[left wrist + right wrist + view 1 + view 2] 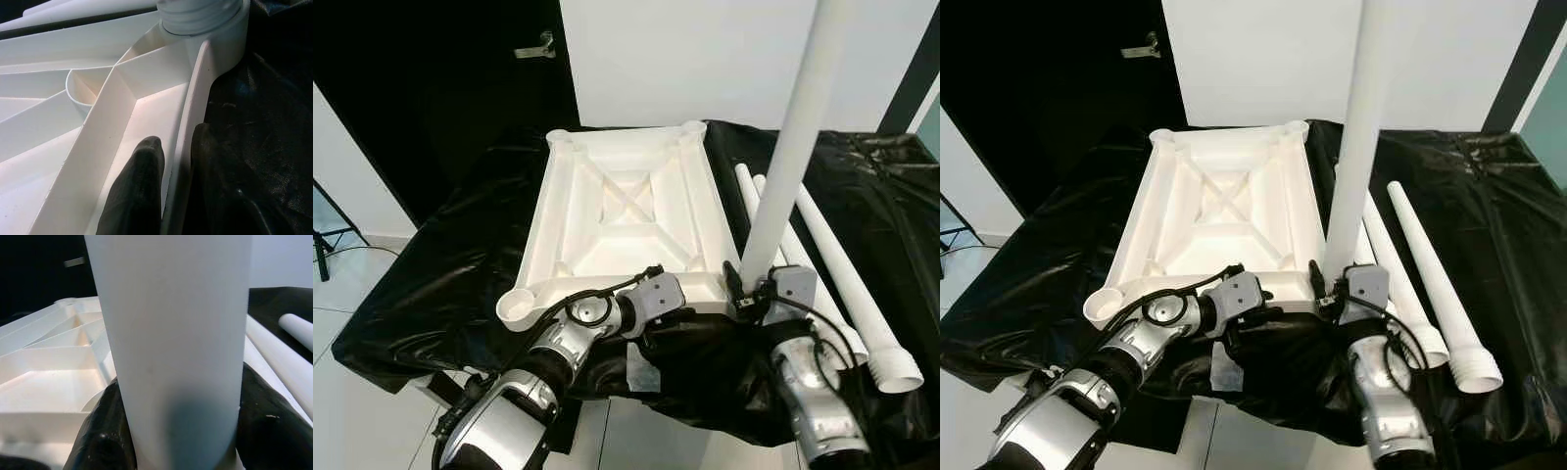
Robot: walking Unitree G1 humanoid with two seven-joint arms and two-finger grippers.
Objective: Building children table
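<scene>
- On the black sheet [431, 264], the upturned white tabletop [626, 211] lies.
- Left pincer [171, 196] clamps its near rim.
- Right pincer [171, 431] grips the upright leg [793, 147] at the corner socket.

Counter [862, 186] draped in glossy black sheet [460, 264], crinkled, hanging over near edge. White tabletop [626, 211] lies upside down on sheet, ribbed underside up, round sockets at corners. Just beside it, toward right, loose white legs [1435, 284] lie side by side on sheet, threaded ends toward near edge. Pale tiled floor [352, 392] below.
</scene>
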